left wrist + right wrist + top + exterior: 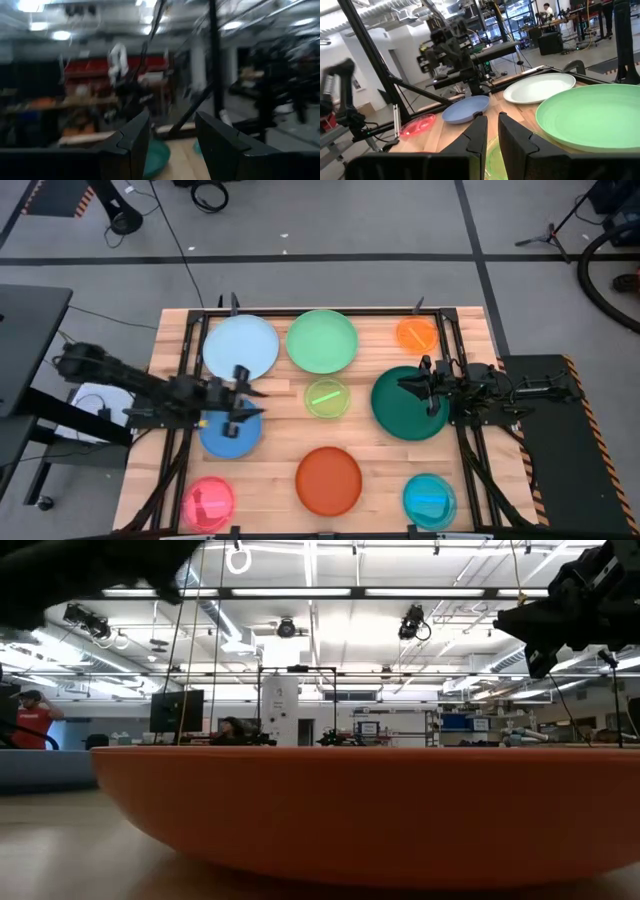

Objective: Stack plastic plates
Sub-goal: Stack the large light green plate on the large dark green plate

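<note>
In the high view nine plates lie singly on the table: light blue (241,347), light green (322,340) and small orange (417,334) along the far side. Lime (327,397), dark green (410,403) and blue (231,430) lie in the middle. Red-orange (329,480), pink (208,503) and cyan (430,500) are near. My left gripper (255,394) hangs above the blue plate's far rim, open (172,137), pointing right. My right gripper (403,385) hovers over the dark green plate, pointing left, its fingers a narrow gap apart (493,131).
A black frame's rails (187,370) run along the table's left and right sides, with posts at the far edge. Bare wood (285,435) shows between the plates. In the low view the red-orange plate (370,810) fills the foreground. People stand in the room beyond (30,720).
</note>
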`<state>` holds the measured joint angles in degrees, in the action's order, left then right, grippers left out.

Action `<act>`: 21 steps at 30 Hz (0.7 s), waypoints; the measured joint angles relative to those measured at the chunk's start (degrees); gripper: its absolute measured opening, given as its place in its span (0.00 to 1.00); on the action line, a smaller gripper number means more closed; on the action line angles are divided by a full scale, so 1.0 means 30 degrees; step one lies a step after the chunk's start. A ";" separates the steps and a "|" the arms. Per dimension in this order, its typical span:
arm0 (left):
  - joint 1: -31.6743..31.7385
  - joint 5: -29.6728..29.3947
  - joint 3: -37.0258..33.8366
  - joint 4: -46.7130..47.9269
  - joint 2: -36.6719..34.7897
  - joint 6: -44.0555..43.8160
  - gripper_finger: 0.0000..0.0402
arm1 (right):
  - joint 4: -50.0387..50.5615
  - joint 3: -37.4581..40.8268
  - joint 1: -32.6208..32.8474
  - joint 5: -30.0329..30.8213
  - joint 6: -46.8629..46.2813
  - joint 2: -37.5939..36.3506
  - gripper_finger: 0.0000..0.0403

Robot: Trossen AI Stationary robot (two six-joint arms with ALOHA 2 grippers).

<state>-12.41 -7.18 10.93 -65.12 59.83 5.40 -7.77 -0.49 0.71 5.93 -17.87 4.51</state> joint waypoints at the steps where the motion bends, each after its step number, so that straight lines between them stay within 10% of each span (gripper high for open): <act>1: 0.0009 -0.0407 0.1014 0.0437 0.1320 -0.0068 0.42 | -0.0018 0.0000 0.0006 0.0000 0.0000 0.0000 0.14; 6: 0.0660 -0.1929 0.6250 0.6733 0.5639 -0.1242 0.42 | -0.0137 0.0000 0.0000 0.0000 0.0000 -0.0001 0.14; 14: 0.2091 -0.2251 1.2517 2.2292 0.6235 -0.6635 0.42 | -0.0106 0.0000 0.0003 0.0000 0.0000 0.0000 0.14; 21: 0.1695 0.0513 1.4174 2.5930 0.6231 -1.2061 0.42 | -0.0102 0.0000 0.0006 0.0000 0.0000 0.0000 0.14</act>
<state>-7.33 -5.64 53.45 12.67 78.52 -30.78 -8.08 -0.49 0.73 5.93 -17.87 4.51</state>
